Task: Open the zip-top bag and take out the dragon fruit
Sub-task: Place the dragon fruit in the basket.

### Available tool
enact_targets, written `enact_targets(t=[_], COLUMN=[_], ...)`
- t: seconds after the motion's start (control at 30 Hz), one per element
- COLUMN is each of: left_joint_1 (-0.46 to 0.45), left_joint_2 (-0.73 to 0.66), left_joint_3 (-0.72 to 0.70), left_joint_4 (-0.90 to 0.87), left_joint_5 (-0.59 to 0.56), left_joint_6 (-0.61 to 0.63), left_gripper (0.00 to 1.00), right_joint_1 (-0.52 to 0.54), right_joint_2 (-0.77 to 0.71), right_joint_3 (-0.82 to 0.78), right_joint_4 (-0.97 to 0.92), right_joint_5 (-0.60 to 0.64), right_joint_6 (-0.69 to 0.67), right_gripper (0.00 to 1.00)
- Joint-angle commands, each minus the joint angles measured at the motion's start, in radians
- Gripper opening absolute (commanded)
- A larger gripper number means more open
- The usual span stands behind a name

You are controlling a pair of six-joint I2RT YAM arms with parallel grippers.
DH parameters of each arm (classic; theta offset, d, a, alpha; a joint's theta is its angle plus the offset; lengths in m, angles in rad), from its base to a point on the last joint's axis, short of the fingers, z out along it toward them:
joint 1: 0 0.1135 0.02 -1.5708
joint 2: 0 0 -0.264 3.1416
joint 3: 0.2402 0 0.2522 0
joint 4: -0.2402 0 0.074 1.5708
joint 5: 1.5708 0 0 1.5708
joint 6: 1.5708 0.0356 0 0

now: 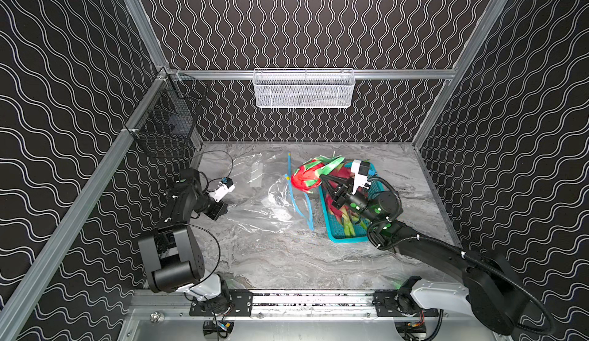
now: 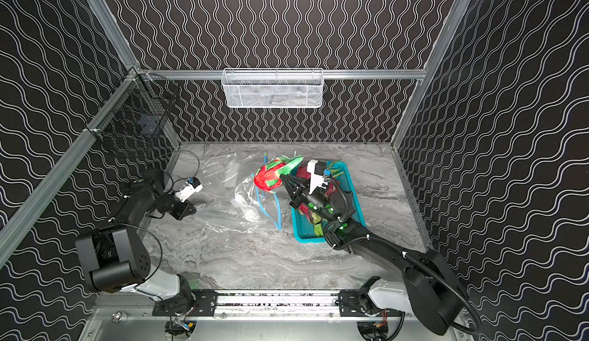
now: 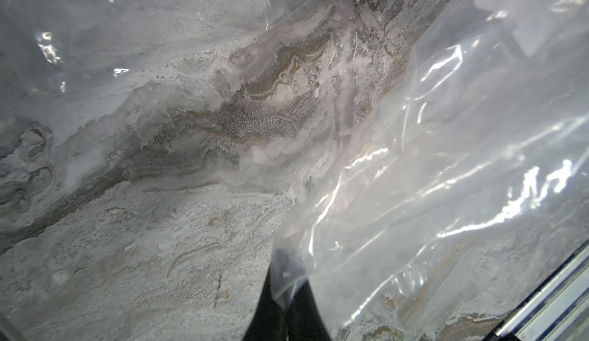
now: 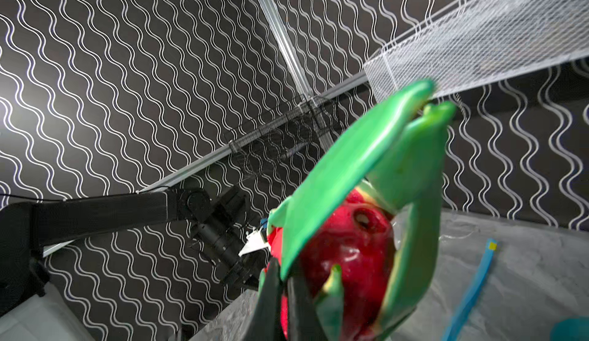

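Both top views, dragon fruit (image 1: 305, 176) (image 2: 267, 176): out of the bag (image 1: 255, 205), beside its blue zip (image 1: 289, 164), at the basket (image 1: 347, 240) corner.
Both top views, right gripper (image 1: 322, 177): pinching the fruit.
Left wrist view, left gripper (image 3: 283, 301): pressed together on bag film.
Right wrist view, right gripper (image 4: 283, 278): clamped on a green leaf (image 4: 344, 176).

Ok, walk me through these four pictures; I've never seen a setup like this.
Two black robot arms stand at a marble table. Two pictures look down from overhead, nearly identical; the other two come from cameras on each arm's wrist. On the table lie a clear zip-top bag and a teal basket holding red-and-green fruit. The left gripper is shut, pinching the bag's plastic. The right gripper is shut on a green leaf of the dragon fruit, held up beside the bag's blue zipper.
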Motion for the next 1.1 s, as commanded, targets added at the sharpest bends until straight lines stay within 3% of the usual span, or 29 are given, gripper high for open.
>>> enact_targets(t=[0.0, 0.2, 0.37, 0.57, 0.63, 0.77, 0.8, 0.93, 1.07], left_joint_1=[0.000, 0.000, -0.009, -0.127, -0.163, -0.193, -0.194, -0.189, -0.119], left_joint_2=[-0.001, 0.026, 0.059, 0.113, 0.125, 0.137, 0.139, 0.134, 0.163], left_joint_3=[0.027, 0.183, 0.315, 0.349, 0.342, 0.344, 0.350, 0.410, 0.566], left_joint_4=[0.014, 0.024, 0.084, 0.113, 0.123, 0.152, 0.151, 0.126, 0.006], left_joint_5=[-0.006, 0.048, 0.114, 0.058, 0.043, 0.019, 0.010, -0.034, 0.046], left_joint_6=[0.007, -0.177, -0.367, -0.412, -0.416, -0.433, -0.431, -0.411, -0.433], left_gripper=[0.00, 0.00, 0.00, 0.02, 0.14, 0.67, 0.74, 0.90, 0.99], right_joint_1=[-0.031, -0.090, -0.134, -0.188, -0.198, -0.215, -0.244, -0.290, -0.300], right_joint_2=[-0.061, -0.198, -0.242, -0.221, -0.206, -0.138, -0.113, 0.020, 0.155], right_joint_3=[0.018, 0.128, 0.262, 0.381, 0.408, 0.413, 0.414, 0.432, 0.490], right_joint_4=[-0.101, -0.716, -1.231, -1.649, -1.705, -1.730, -1.724, -1.700, -1.677], right_joint_5=[0.026, 0.088, 0.181, 0.312, 0.345, 0.409, 0.410, 0.366, 0.353], right_joint_6=[-0.042, -0.149, -0.158, -0.158, -0.172, -0.220, -0.232, -0.267, -0.302], right_gripper=[0.00, 0.00, 0.00, 0.00, 0.00, 0.00, 0.00, 0.00, 0.28])
